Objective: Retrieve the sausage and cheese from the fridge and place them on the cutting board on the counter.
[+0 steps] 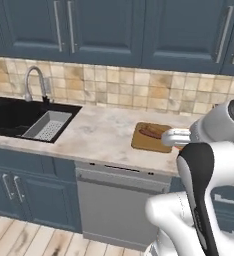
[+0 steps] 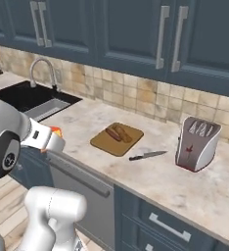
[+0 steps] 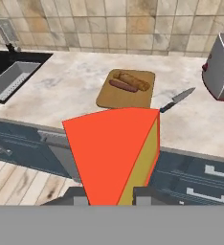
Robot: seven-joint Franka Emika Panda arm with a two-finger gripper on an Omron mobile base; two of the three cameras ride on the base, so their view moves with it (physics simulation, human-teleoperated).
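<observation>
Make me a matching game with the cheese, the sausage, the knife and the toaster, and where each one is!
Things:
1. cheese
2. sausage
3. knife
4. toaster

Places:
A. lying on the cutting board
B. standing on the counter at the far right
C. held in the gripper, in front of the counter's edge
D. lying flat on the counter between the cutting board and the toaster

Pairs: 1-C, 2-A, 3-D, 4-B
</observation>
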